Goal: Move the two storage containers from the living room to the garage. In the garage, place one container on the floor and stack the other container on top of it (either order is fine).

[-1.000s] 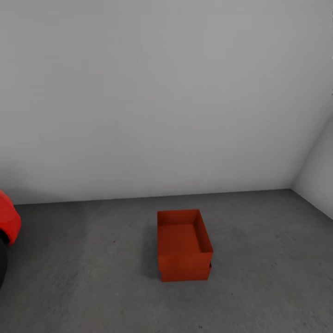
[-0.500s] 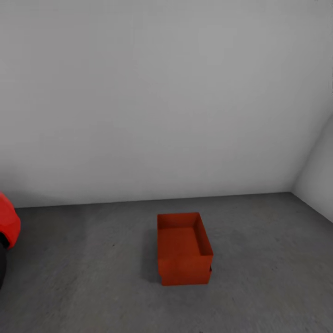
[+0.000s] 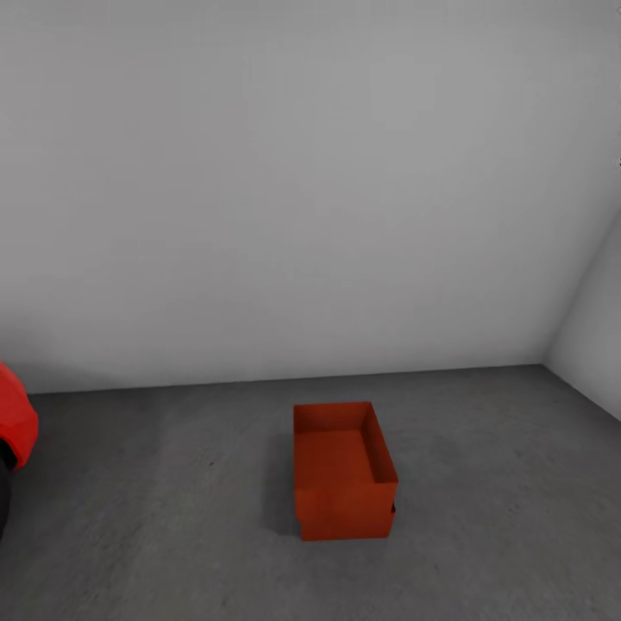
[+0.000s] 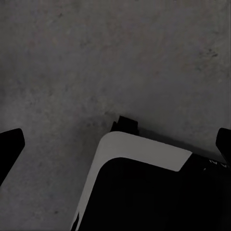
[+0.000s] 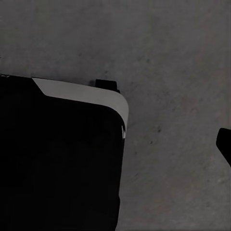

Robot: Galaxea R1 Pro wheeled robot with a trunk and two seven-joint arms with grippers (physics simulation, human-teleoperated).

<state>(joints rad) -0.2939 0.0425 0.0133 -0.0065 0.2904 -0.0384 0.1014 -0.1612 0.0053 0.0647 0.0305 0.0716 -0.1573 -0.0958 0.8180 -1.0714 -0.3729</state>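
Storage container (image 3: 343, 473) lower in view than before; left gripper open, right gripper's state indiscernible.

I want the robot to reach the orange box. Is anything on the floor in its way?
Nothing visible is. The orange box sits alone on the grey floor, with bare concrete in front of it. The red car is far off to the left side.

Storage container (image 3: 343, 473) standing on the floor (image 3: 190, 517) in front of the back wall (image 3: 293, 172), apart from it, with the car (image 3: 15, 427) well to its left at the edge and a side wall (image 3: 595, 345) to the right.
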